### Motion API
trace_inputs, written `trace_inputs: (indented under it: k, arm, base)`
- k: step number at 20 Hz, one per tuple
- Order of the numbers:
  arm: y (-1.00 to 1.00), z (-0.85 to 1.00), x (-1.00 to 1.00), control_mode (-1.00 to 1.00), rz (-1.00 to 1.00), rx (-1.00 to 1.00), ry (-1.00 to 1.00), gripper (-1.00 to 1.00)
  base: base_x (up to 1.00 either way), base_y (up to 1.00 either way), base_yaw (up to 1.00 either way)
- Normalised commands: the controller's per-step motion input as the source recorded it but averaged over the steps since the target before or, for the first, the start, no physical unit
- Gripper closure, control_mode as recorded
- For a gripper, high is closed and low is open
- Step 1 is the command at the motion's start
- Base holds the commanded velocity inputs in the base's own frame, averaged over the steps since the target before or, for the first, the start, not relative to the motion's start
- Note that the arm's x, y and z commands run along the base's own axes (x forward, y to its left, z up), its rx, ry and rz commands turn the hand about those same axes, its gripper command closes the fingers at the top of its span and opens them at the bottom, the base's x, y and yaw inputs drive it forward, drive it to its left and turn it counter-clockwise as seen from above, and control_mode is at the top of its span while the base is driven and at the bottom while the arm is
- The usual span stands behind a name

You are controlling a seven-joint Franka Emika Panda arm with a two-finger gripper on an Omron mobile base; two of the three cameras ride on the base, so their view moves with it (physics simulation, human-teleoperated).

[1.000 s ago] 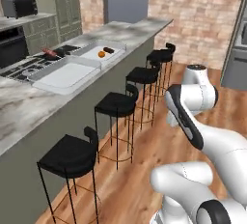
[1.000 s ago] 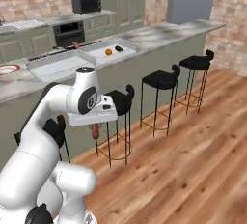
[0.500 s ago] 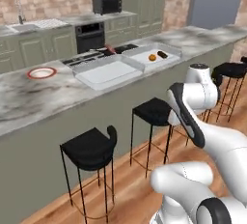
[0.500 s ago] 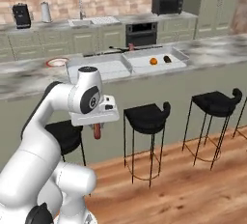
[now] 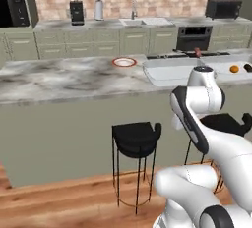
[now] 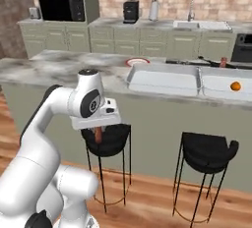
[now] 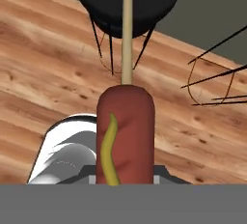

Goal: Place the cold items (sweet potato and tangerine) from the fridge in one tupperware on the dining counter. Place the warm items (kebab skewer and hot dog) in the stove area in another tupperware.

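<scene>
My gripper (image 6: 99, 128) is shut on the hot dog (image 7: 125, 131), a red-brown sausage with a yellow stripe on a pale stick. It hangs low in front of the dining counter (image 6: 44, 68), over the floor in front of a black stool (image 6: 110, 141). Two tupperwares lie side by side on the counter. The nearer tupperware (image 6: 162, 80) has nothing in it. The farther tupperware (image 6: 221, 85) holds the tangerine (image 6: 236, 86). From the left base view the tangerine (image 5: 234, 68) lies beside the dark sweet potato (image 5: 247, 67). A reddish kebab skewer (image 5: 197, 52) rests on the black stove (image 5: 184, 55) behind the tupperwares.
A round white plate with an orange rim (image 5: 124, 62) sits on the counter left of the tupperwares. Black stools (image 5: 135, 138) (image 6: 206, 153) line the counter's front over a wooden floor. Cabinets, a sink and an oven (image 5: 194, 38) run along the back wall.
The whole scene has shifted right as the base turned and drove; the counter now faces me squarely. The gripper keeps its hold on the hot dog.
</scene>
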Motion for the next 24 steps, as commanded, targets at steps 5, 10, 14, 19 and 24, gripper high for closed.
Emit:
trace_inputs:
  k: [5, 10, 14, 19, 24]
  arm:
    - [0.00, 0.00, 0.00, 1.00, 0.00, 0.00, 0.00, 1.00]
    - [0.00, 0.00, 0.00, 1.00, 0.00, 0.00, 0.00, 1.00]
    - [0.00, 0.00, 0.00, 1.00, 0.00, 0.00, 0.00, 1.00]
    - [0.00, 0.00, 0.00, 1.00, 0.00, 0.00, 0.00, 1.00]
    - [0.00, 0.00, 0.00, 1.00, 0.00, 0.00, 0.00, 1.00]
  base:
    - [0.02, -0.91, 0.16]
    - [0.07, -0.33, -0.34]
    - [0.52, -0.22, -0.30]
    - [0.81, -0.33, -0.10]
    - [0.76, -0.30, 0.00]
